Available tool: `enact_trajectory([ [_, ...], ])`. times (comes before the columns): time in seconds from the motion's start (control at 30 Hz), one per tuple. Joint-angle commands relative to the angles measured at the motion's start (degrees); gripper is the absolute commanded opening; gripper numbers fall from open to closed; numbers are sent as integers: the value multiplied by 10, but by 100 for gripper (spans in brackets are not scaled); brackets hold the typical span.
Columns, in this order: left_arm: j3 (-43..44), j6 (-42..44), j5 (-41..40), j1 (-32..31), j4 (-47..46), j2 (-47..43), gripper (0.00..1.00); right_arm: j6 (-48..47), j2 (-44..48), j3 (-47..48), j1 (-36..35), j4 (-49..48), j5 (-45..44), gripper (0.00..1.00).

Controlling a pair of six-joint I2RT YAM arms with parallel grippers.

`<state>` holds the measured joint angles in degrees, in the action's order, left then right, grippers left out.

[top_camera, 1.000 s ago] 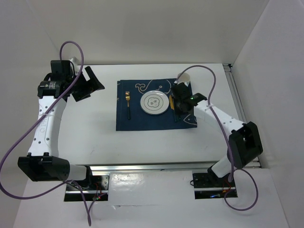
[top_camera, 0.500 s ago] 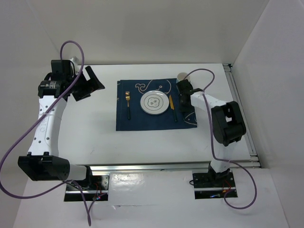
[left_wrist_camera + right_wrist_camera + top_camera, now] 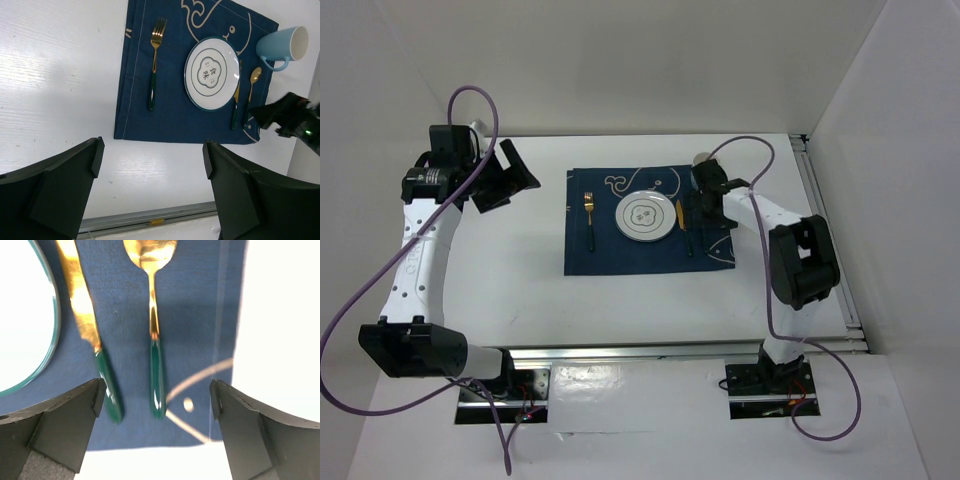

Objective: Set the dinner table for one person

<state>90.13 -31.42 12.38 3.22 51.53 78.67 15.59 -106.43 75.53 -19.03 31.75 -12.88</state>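
Note:
On the white dinner table [image 3: 520, 270] lies a navy placemat [image 3: 645, 255]. It carries a white plate [image 3: 643, 216], a gold fork [image 3: 589, 215] on its left and a knife [image 3: 682, 222] on its right. Right of the knife [image 3: 85, 325] lies a green-handled gold spoon [image 3: 155, 340]. My right gripper [image 3: 157, 392] is open just above the spoon's handle, straddling it without touching. A light-blue mug [image 3: 282, 47] stands upright off the placemat's far right corner. My left gripper [image 3: 152, 152] hangs open and empty, high over the table's left side.
A metal rail [image 3: 820, 200] runs along the table's right edge and another [image 3: 150, 220] along the near edge. White walls enclose the back and both sides. The right arm's body [image 3: 800, 260] rises over the table's right part.
My right gripper's jaws have gone from nearly shut to wide, and the spoon now lies free on the placemat. The right arm's elbow has folded up. The left arm has not moved.

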Motion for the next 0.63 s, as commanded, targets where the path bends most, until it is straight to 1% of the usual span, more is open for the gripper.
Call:
enact_trajectory([
  [0.0, 26, 21, -2, -1, -3, 0, 100, 29, 111, 36, 28, 51, -26, 100],
  [0.07, 26, 21, -2, -1, -3, 0, 100, 61, 146, 29, 52, 73, -17, 100],
  [0.1, 26, 21, -2, -1, -3, 0, 100, 72, 163, 29, 83, 80, -17, 100],
  [0.17, 26, 21, -8, -1, -3, 0, 100, 94, 213, 9, 117, 88, 0, 100],
  [0.2, 26, 21, -8, -1, -3, 0, 100, 95, 226, 9, 148, 93, 16, 100],
  [0.33, 21, 21, -8, -1, -3, -6, 100, 103, 277, -6, 205, 111, 47, 100],
  [0.43, 6, 21, -8, 4, -3, -13, 100, 103, 305, -27, 231, 116, 47, 100],
  [0.5, 6, 21, -8, 4, -3, -13, 100, 103, 319, -43, 237, 116, 52, 100],
  [0.6, 12, 21, -13, 4, 2, -19, 100, 86, 341, -58, 262, 102, 87, 100],
])
